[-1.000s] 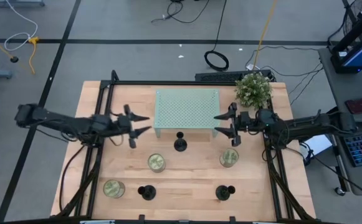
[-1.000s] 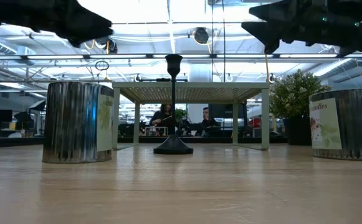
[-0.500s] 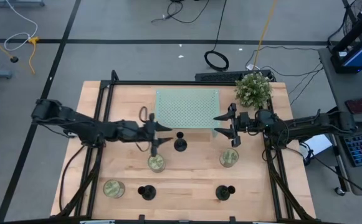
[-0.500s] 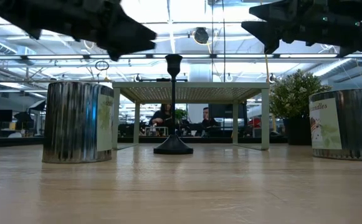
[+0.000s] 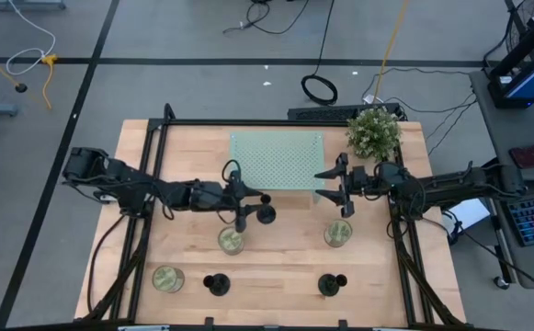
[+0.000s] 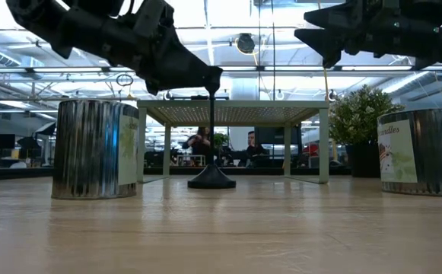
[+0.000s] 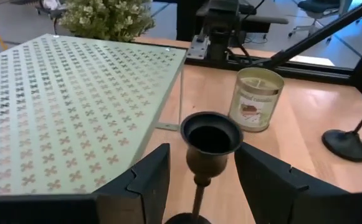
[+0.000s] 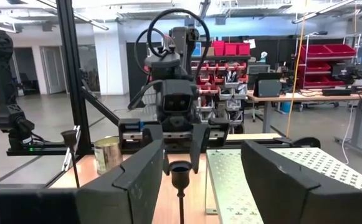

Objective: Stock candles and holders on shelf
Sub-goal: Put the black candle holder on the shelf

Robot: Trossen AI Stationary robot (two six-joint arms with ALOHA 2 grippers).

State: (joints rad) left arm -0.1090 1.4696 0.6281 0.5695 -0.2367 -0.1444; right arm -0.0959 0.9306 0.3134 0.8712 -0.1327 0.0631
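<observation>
A black holder (image 5: pixel 265 214) stands on its disc base just in front of the mint-green shelf (image 5: pixel 276 161). My left gripper (image 5: pixel 250 210) is open, with its fingers on either side of that holder's cup (image 7: pixel 210 134) and not touching it. Two more holders (image 5: pixel 216 284) (image 5: pixel 331 285) stand near the table's near edge. Three glass candles (image 5: pixel 231 241) (image 5: pixel 338 233) (image 5: pixel 167 279) stand on the table. My right gripper (image 5: pixel 326 188) is open and empty, up in the air by the shelf's right end.
A bushy potted plant (image 5: pixel 373 133) stands at the far right, beside the shelf. The shelf's top (image 7: pixel 75 112) is bare. The table (image 5: pixel 276 267) shows bare wood between the candles and the near holders. Black frame rails run along the table's left and right sides.
My left gripper has moved toward the table's right edge and down, up to the middle holder, so that its open fingers now stand on either side of the holder's cup. The holder has stayed in place.
</observation>
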